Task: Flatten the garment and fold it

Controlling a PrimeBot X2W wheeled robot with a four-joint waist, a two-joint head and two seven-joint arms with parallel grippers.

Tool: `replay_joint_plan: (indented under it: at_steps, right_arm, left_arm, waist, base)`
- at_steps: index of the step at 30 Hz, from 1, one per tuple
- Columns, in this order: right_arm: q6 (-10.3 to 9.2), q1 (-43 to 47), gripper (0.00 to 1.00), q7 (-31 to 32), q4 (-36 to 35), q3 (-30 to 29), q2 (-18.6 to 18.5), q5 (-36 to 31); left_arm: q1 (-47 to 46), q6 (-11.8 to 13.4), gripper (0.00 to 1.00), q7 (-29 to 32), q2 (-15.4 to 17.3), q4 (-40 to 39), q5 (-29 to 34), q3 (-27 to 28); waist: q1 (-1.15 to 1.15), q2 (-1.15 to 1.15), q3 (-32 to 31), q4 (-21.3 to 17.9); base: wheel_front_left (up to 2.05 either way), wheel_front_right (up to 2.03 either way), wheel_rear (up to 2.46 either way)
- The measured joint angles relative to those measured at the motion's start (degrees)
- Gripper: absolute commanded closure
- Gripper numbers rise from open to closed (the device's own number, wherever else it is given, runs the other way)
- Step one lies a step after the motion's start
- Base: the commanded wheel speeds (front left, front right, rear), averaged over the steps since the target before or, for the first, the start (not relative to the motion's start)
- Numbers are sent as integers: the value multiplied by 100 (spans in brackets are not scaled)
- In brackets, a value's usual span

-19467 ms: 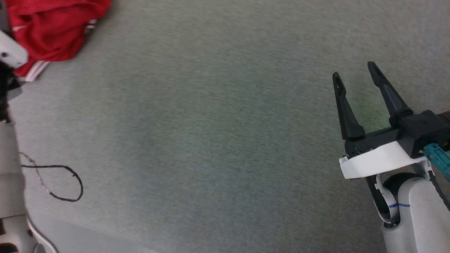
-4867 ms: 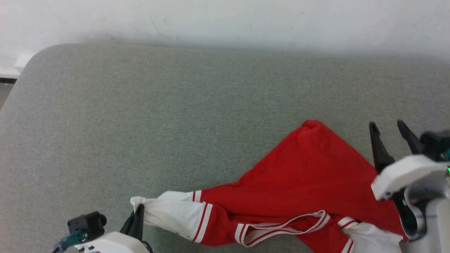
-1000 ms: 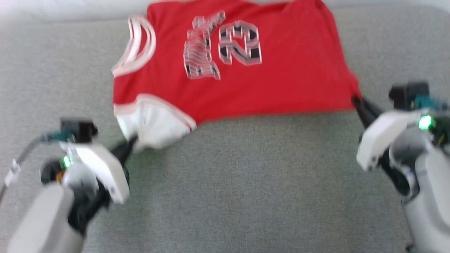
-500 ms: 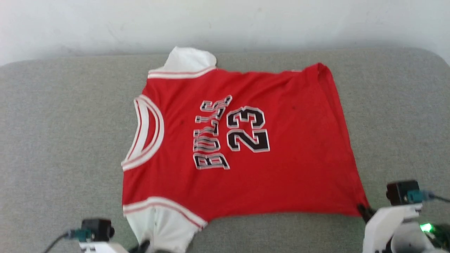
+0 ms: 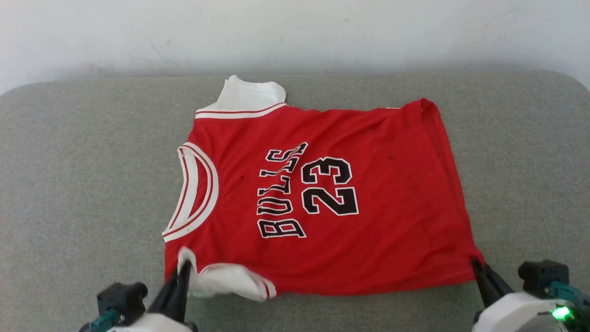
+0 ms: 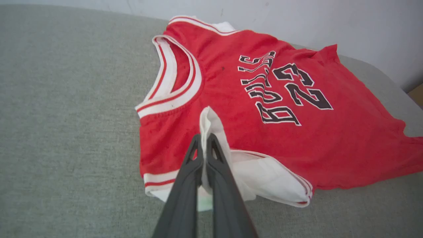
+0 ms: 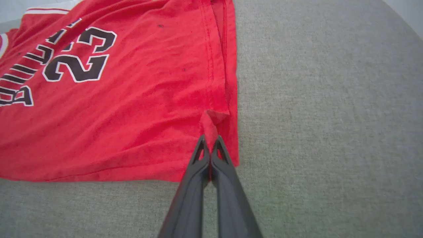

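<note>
The garment (image 5: 382,207) is a red jersey T-shirt lying spread on the grey cushion, neck to the left, with "BULLS 23" lettering facing up. Its far white sleeve (image 5: 246,97) lies flat. My left gripper (image 5: 185,265) is shut on the near white sleeve (image 6: 211,124), which is lifted and folded up onto the red body. My right gripper (image 5: 474,263) is shut on the near hem corner (image 7: 210,127) of the garment, pinching a small red fold.
The grey upholstered surface (image 5: 78,184) runs wide to both sides of the shirt. A white wall (image 5: 295,32) stands right behind its far edge. The cushion's rounded corners show at far left and far right.
The camera tilted, shifting the whole picture. The near white sleeve, hanging off the shirt's near edge before, is now raised and turned up onto the red body by my left gripper.
</note>
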Motion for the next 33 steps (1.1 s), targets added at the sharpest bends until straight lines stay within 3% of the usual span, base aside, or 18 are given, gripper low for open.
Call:
replay_joint_plan:
  at_steps: [8, 16, 26, 33]
  right_arm:
    - [0, -748, 100, -504, 38, 413, -201, -35]
    - [0, -1769, 100, -334, 310, 590, -503, -35]
    - [0, -2883, 100, 614, 1115, 791, -766, 12]
    - [1, -3556, 100, 1835, 1582, 879, -803, 240]
  left_arm:
    - [-1015, 42, 100, -809, -240, 491, 494, -36]
    - [-2398, -416, 100, -767, -179, 1084, 567, -51]
    - [-3644, -846, 100, 29, 68, 2096, 320, -21]
    - [-3885, -972, 100, 1444, 181, 2809, -143, -94]
  waist:
    - [0, 0, 107, -87]
    - [1, 0, 479, -166]
    - [2, -1, 1056, -266]
    - [1, -1, 1445, -323]
  base:
    - [0, 0, 0]
    - [0, 0, 0]
    - [0, 0, 0]
    - [0, 0, 0]
